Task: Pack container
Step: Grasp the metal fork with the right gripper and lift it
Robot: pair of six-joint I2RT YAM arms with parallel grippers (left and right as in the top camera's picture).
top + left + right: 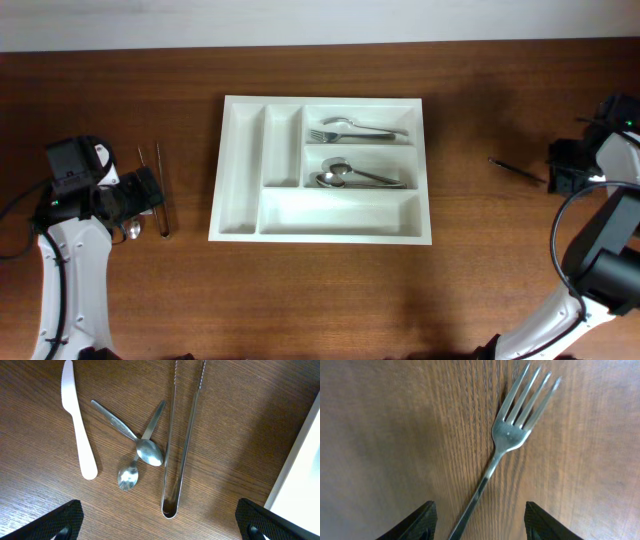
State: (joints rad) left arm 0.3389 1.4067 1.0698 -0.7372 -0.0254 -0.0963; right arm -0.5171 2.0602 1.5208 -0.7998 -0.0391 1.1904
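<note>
The white container lies at mid-table; its upper right slot holds a fork and a spoon, and the slot below holds spoons. My left gripper stands open left of the tray. In its wrist view the fingers straddle the bent end of metal tongs, touching nothing. Two crossed spoons and a white plastic knife lie beside the tongs. Far right, my right gripper is open low over a metal fork. The fork's handle runs between the fingers, and they do not touch it.
The container's white edge shows at the right of the left wrist view. On the overhead view the fork lies on bare wood, well right of the tray. The tray's two narrow slots and its long bottom slot hold nothing.
</note>
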